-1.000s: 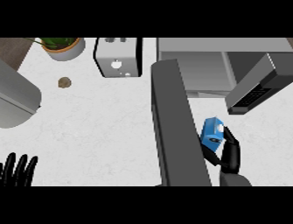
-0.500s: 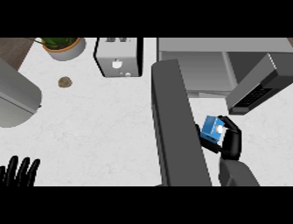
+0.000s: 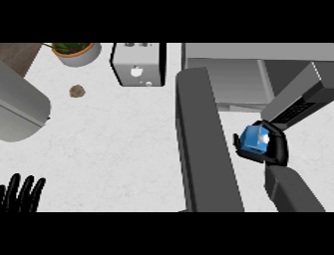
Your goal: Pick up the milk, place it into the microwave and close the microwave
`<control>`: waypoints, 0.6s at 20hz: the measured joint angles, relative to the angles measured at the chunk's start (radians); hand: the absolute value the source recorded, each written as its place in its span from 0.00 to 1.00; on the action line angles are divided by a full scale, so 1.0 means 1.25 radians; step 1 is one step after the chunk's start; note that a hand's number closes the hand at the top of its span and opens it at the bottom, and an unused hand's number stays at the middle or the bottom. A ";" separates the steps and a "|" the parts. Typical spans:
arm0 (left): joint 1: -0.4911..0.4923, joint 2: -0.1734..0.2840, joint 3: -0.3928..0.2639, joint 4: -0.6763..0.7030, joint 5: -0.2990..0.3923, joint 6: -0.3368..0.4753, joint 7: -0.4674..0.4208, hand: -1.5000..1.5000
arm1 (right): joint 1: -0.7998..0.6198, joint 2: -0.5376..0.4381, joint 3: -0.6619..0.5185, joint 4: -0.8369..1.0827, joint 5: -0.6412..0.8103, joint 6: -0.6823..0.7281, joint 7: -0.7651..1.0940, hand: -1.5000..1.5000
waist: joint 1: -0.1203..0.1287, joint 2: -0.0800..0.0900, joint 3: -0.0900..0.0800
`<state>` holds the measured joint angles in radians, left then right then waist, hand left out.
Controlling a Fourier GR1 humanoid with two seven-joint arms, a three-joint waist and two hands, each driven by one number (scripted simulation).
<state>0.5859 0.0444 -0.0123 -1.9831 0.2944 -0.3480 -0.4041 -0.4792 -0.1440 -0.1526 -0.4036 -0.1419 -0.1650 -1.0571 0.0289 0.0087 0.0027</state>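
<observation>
milk (image 3: 255, 139) — in right hand (image 3: 271, 147)

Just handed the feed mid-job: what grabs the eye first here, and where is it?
The blue milk carton, gripped in the right hand at centre right, just in front of the open microwave. Next, the microwave door, swung open down the middle of the counter. The left hand rests open at lower left.

— What does the right hand (image 3: 271, 147) hold?
— A small blue milk carton (image 3: 255, 139), black fingers (image 3: 274, 133) curled round it, just below the open grey microwave (image 3: 228, 79), beside its long dark door (image 3: 203, 144).
— And the left hand (image 3: 16, 195)?
— Open, fingers up, at the white table's (image 3: 118, 144) lower left corner.
— Anything else?
— A silver toaster (image 3: 136, 64), a potted plant (image 3: 77, 52) and a small brown lump (image 3: 77, 91).
</observation>
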 measured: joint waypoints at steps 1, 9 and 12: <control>0.009 -0.002 -0.001 -0.010 0.001 0.001 0.001 0.00 | -0.002 -0.008 -0.002 0.012 0.002 0.011 -0.007 1.00 | 0.000 0.000 0.000; 0.057 -0.005 -0.001 -0.014 -0.005 -0.028 -0.026 0.00 | 0.046 -0.027 0.025 -0.092 0.013 0.048 0.025 1.00 | -0.018 -0.008 -0.002; 0.054 -0.006 -0.009 -0.025 -0.004 -0.028 -0.008 0.00 | 0.114 -0.029 0.049 -0.193 0.016 0.055 0.046 1.00 | -0.025 -0.010 -0.003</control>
<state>0.6538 0.0365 -0.0234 -2.0137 0.2899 -0.3836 -0.4143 -0.3363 -0.1803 -0.0919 -0.6451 -0.1216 -0.0968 -1.0001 -0.0022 -0.0039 -0.0007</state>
